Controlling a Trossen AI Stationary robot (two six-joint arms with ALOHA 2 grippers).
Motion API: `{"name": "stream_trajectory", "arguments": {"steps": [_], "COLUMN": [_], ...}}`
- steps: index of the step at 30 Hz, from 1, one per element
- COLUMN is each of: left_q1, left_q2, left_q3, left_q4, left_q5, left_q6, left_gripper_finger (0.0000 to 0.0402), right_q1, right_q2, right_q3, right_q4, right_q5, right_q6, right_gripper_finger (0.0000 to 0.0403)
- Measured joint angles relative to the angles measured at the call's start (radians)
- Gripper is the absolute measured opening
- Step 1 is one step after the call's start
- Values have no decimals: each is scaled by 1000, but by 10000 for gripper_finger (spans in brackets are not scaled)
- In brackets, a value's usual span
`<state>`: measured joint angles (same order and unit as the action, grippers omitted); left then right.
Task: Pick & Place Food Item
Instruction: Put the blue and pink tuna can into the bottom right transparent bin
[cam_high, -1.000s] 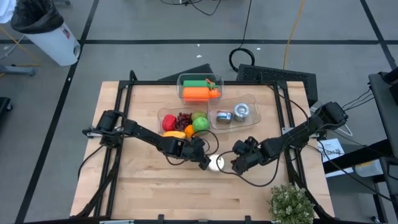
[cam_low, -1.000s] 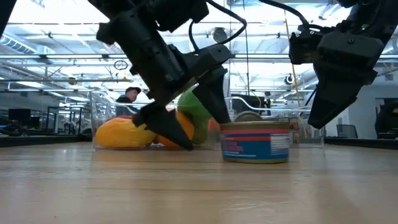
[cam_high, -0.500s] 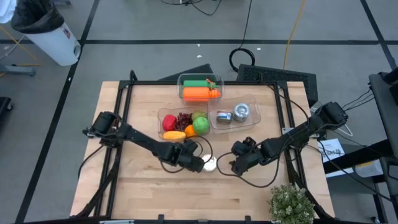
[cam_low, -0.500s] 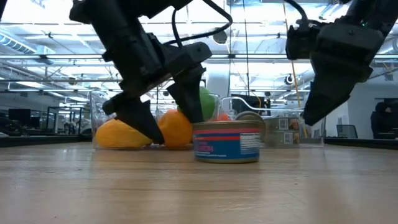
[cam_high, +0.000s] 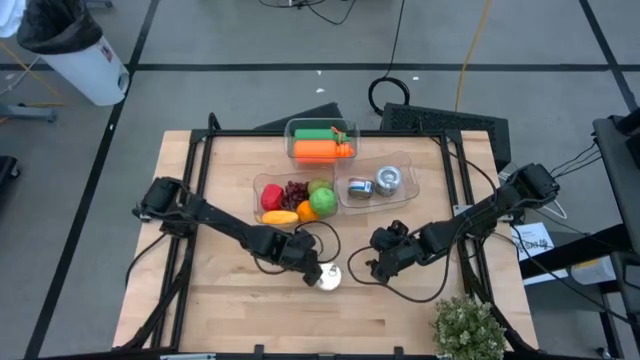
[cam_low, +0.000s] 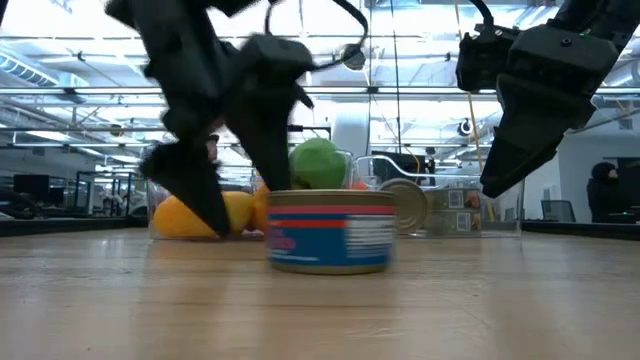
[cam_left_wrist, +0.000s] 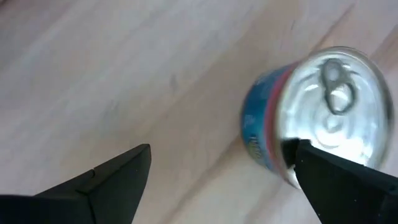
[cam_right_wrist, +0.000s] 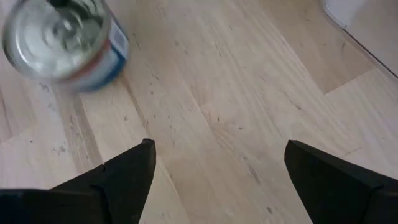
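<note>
A blue-and-red tin can with a silver pull-tab lid stands upright on the wooden table, a little to the near side of its middle. My left gripper is open just to the can's left and far side, pointing steeply down; the can lies off one fingertip, outside the gap. My right gripper hangs open above the table to the can's right, touching nothing, and the can shows beyond it. My left gripper meets the can with one finger only, at the side wall on the can's far-left side. The finger comes from above, slanting down, and pushes with its tip. The can stays upright with its base on the table.
At the table's far middle stand a clear tray of fruit, a clear box of orange and green items and a clear tray with other cans. A potted plant sits at the near right corner. Bare wood lies at the near side.
My left gripper has moved toward the table's near and left edges, staying open. The can has slid along the table with it, upright, toward the near edge and slightly left. My right gripper has barely moved.
</note>
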<state>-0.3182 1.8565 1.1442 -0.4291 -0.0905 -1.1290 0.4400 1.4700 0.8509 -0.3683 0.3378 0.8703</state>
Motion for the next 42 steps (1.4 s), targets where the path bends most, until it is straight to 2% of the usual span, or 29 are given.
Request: {"name": "stream_trajectory", "arguments": {"steps": [4,9,17,24,37,42], "left_q1": [-17,-41,-90,-124,-179,-194], "left_q2": [-75,-64,-36,-71,-147,-139], "left_q3": [1,1,5,5,6,-4], "left_q4": [-49,-133,-147,-286,-323,-314], "left_q5": [-72,-128,-111,-59,-12,-51], "left_q6": [-29,-116,-187,-259,-332,-369], "left_gripper_finger": [392,392,392,392,392,392], "right_q1": [0,0,0,0,0,0], "right_q2": [0,0,0,0,0,0], "right_q3": [0,0,0,0,0,0], "right_q4": [-4,-3,-2,-2,-2,-3], "right_q5": [0,0,0,2,4,5], "right_q6": [-4,-16,-11,-2,0,0], "right_gripper_finger": [337,337,337,337,337,337]}}
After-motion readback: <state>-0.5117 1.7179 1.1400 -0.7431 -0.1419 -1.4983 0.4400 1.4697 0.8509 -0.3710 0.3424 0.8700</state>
